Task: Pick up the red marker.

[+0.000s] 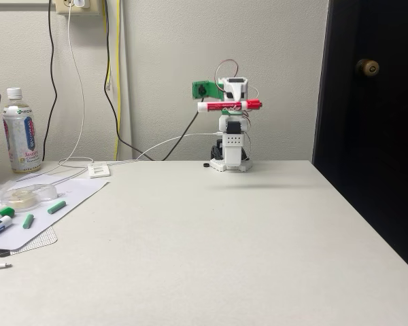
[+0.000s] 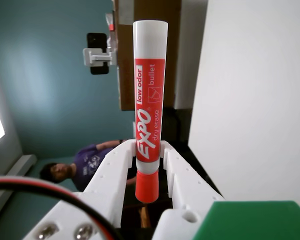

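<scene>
White counter [image 1: 211, 244], arm at far edge; end effector [image 2: 149, 150] pinching red marker [image 1: 229, 106] horizontally, well above the surface.

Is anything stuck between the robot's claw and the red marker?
No. The gripper already has the red marker squeezed between its two fingers, with nothing between them. In the fixed view the marker is held sideways, high above the table.
</scene>
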